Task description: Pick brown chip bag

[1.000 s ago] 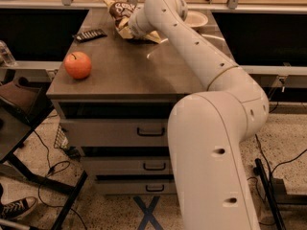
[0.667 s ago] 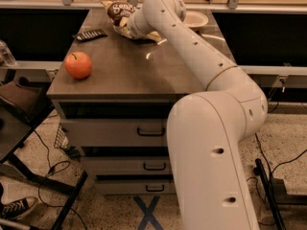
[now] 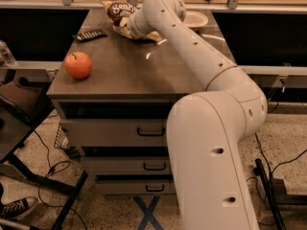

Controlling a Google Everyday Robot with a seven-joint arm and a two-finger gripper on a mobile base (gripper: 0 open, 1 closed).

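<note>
Camera view: brown chip bag (image 3: 116, 11) right at the tool (image 3: 126, 27), grip state unclear.

Shoulder (image 3: 211, 162): bulky white column in the foreground, right of centre; upright
Arm (image 3: 192, 47): stretched away and leftward from the elbow (image 3: 240, 90); nearly straight
Wrist (image 3: 160, 8): bent down and to the left
Gripper (image 3: 125, 27): at the arm's far tip, low; mostly hidden behind the wrist
</note>
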